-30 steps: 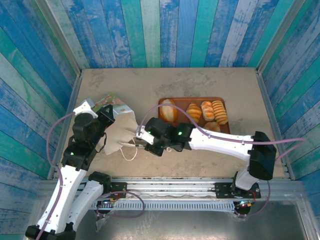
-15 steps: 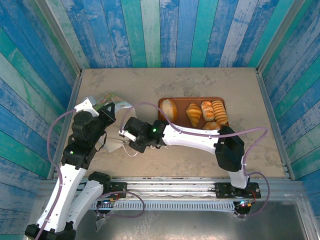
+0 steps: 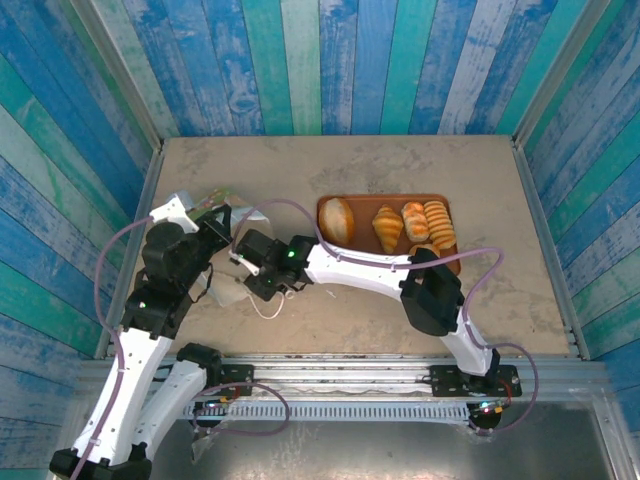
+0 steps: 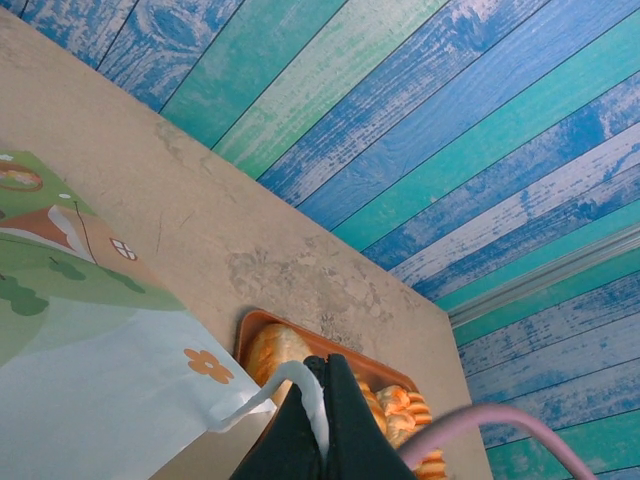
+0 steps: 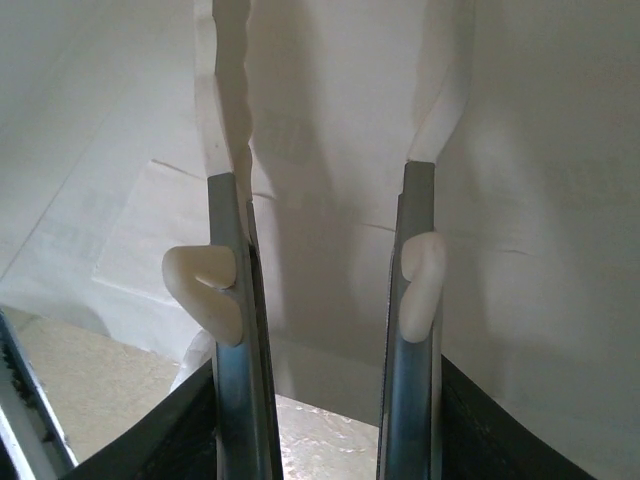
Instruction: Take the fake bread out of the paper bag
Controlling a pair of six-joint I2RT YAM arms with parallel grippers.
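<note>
The table [image 3: 300,165] is a flat, tan, mottled surface with faint darker stains, closed in at the back and both sides by blue and green plank walls [image 3: 330,60]. A flat brown tray [image 3: 385,198] lies on it, right of centre. Just left of the tray the white paper bag [image 3: 225,290] is held up by my left gripper, crumpled, its green-printed side turned away from the tray. Behind the tray the tabletop is bare up to the back wall.

Matt white paper bag [image 4: 90,400], glossy bread [image 3: 338,218], rough painted wooden walls [image 3: 330,60].
</note>
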